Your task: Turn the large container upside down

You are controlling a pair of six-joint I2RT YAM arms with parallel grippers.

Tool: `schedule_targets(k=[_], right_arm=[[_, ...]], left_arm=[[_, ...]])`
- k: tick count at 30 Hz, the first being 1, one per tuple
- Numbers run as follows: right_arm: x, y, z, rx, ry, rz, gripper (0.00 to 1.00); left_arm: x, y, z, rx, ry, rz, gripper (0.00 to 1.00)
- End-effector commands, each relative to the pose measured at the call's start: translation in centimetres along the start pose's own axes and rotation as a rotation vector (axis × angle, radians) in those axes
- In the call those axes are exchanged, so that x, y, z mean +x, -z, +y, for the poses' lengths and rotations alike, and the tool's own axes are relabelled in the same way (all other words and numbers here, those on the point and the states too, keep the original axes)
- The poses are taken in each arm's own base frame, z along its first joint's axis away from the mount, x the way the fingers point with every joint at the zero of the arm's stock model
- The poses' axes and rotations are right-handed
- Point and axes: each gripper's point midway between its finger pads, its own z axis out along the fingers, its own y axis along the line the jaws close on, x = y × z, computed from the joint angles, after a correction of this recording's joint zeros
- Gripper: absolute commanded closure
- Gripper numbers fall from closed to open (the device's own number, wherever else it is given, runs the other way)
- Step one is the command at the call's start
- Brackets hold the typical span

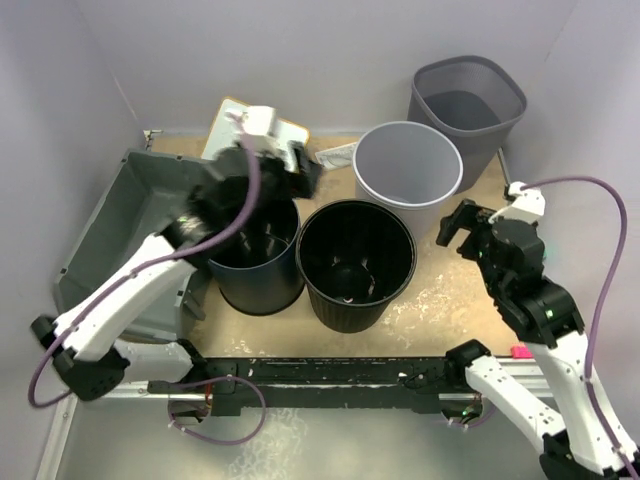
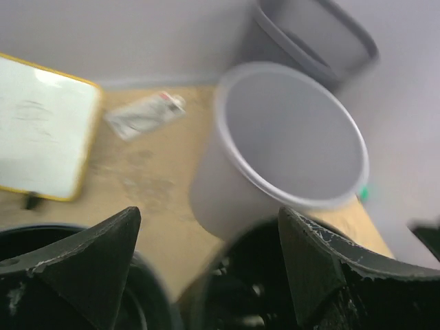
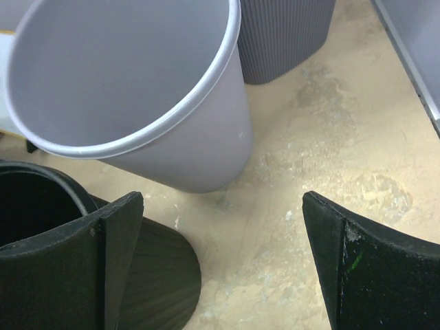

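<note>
Now, left gripper (image 2: 206, 237): spread, empty.
Right gripper (image 3: 223, 227): spread, empty.
Wide shallow rectangular grey plastic tub (image 1: 125, 205): left of left gripper, apart.
Round black plastic bucket (image 1: 250, 285): below left gripper.

No words or numbers can be read anywhere. The white board (image 2: 42, 130) with the yellow edge has some faint grey scribbles on it, but they are too pale to make out as letters. The small packet (image 2: 144, 115) lying on the table next to it has a bit of red and dark print, but it is too blurry to read. The buckets and bins show no labels or signs.
</note>
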Motion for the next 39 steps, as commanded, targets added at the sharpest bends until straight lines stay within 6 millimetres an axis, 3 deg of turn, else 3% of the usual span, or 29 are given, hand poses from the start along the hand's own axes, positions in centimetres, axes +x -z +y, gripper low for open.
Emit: schedule_targets(k=[1,3,6,8,12,16,20,23,24,32,35,39], right_arm=[[-3.9,-2.3,2.3,0.037,-0.018,-0.03,0.0],[-6.1,-3.9,3.3,0.078,0.017,-0.026,0.0],[-9.0,-6.9,4.0,0.126,0.003,0.004,0.0],[-10.3,-9.4,3.4,0.125,-0.086,0.044,0.0],[-11.1,-14.2,2.4,0.156,-0.218,0.106,0.0],[-11.2,-16.5,2.0,0.211,-0.214,0.177,0.0],[-9.1,-16.7,1.4,0.215,-0.192,0.232,0.0],[-6.6,-16.5,2.2,0.069,-0.22,0.265,0.0],[-4.8,-16.4,2.5,0.017,-0.238,0.295,0.0],[-2.6,-13.5,10.6,-0.535,-0.385,0.297,0.0],[-3.5,-12.3,13.6,-0.72,-0.451,0.265,0.0],[-3.3,-10.7,18.1,-0.854,-0.373,0.277,0.0]], left_arm=[[3.9,0.3,-8.0,0.147,-0.158,0.127,0.21],[3.9,1.0,-8.6,0.16,-0.199,0.164,0.21],[1.7,3.3,-8.5,0.193,-0.153,0.113,0.21],[0.3,5.0,-7.9,0.204,-0.102,0.061,0.21],[-1.5,7.7,-5.7,0.168,-0.027,-0.004,0.21],[-1.2,9.3,-3.6,0.12,0.006,-0.008,0.21],[-0.6,9.8,-2.6,0.098,0.015,-0.009,0.21],[-0.2,9.7,-2.2,0.085,0.002,-0.005,0.21],[0.0,9.5,-2.3,0.084,-0.005,0.001,0.21],[0.8,8.5,-3.2,0.106,-0.034,0.034,0.21],[1.0,8.3,-3.4,0.112,-0.03,0.033,0.21],[1.6,7.7,-3.1,0.084,-0.034,0.043,0.21]])
